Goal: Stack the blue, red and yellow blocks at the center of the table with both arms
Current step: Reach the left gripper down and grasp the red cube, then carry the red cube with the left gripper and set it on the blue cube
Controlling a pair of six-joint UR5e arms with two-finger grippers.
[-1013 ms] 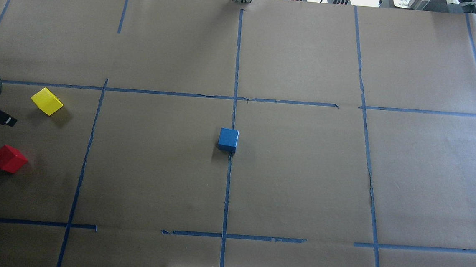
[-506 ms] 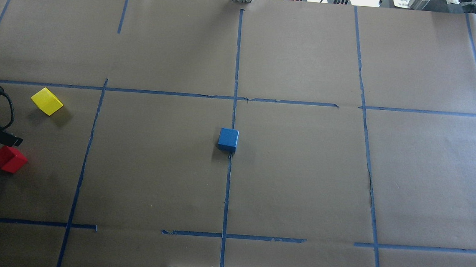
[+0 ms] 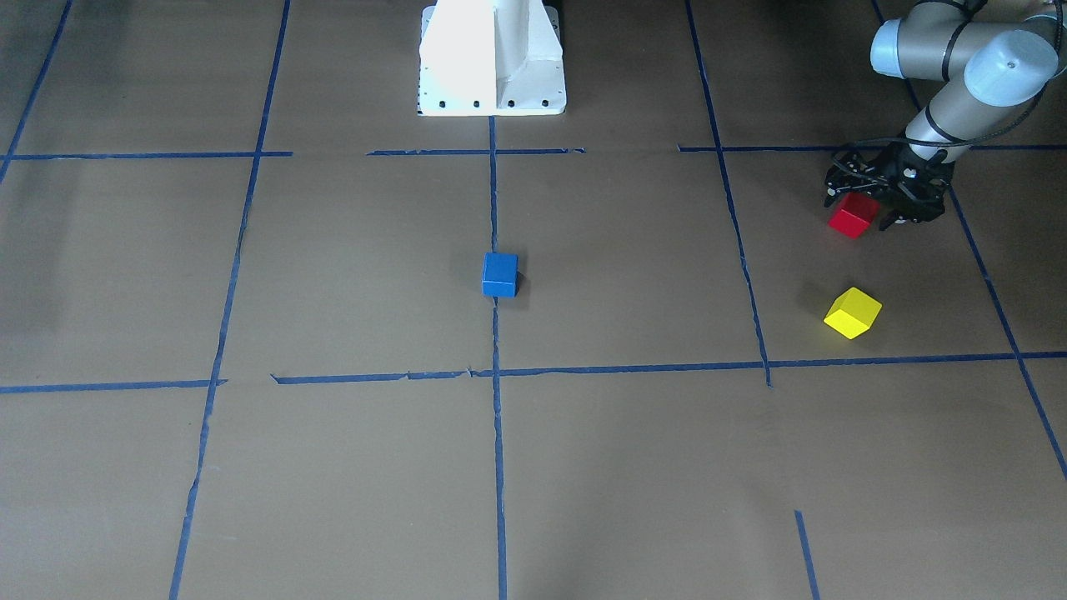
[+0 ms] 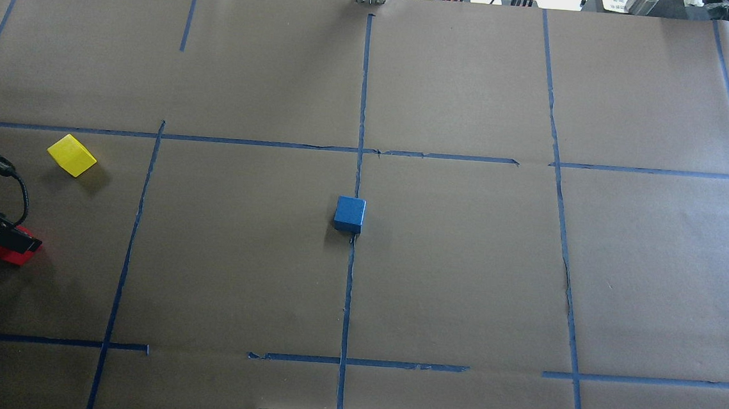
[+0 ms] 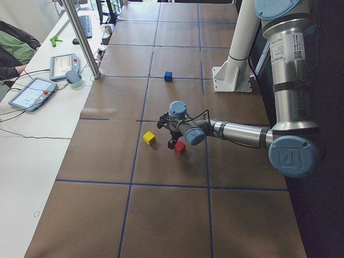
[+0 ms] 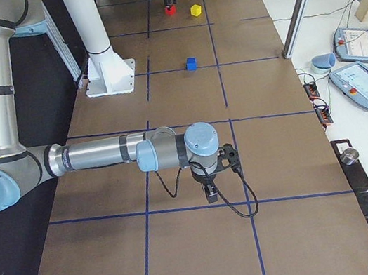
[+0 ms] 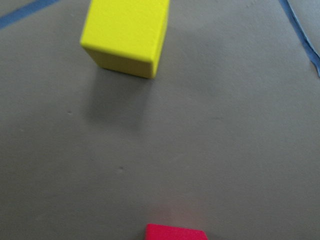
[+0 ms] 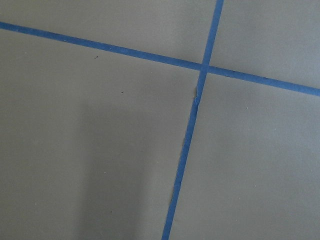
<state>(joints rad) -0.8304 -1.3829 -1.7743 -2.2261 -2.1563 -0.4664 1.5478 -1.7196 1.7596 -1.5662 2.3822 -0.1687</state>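
The blue block (image 3: 499, 274) sits on the centre tape line of the table, also in the overhead view (image 4: 349, 214). The red block (image 3: 852, 217) and the yellow block (image 3: 853, 312) lie far out on my left side. My left gripper (image 3: 869, 207) is open and low over the red block, its fingers on either side of it. From overhead it partly hides the red block (image 4: 12, 255). The left wrist view shows the yellow block (image 7: 127, 35) ahead and the red block's top (image 7: 176, 232) at the bottom edge. My right gripper (image 6: 210, 191) hovers over bare table; I cannot tell its state.
The white robot base (image 3: 492, 58) stands at my edge of the table. Blue tape lines (image 4: 363, 102) divide the brown paper. Operator tablets (image 5: 31, 92) and a metal post (image 5: 83, 40) are on the far side, beyond the table.
My left gripper has moved toward me from near the yellow block to over the red block, now partly covering it. The blocks have not moved.
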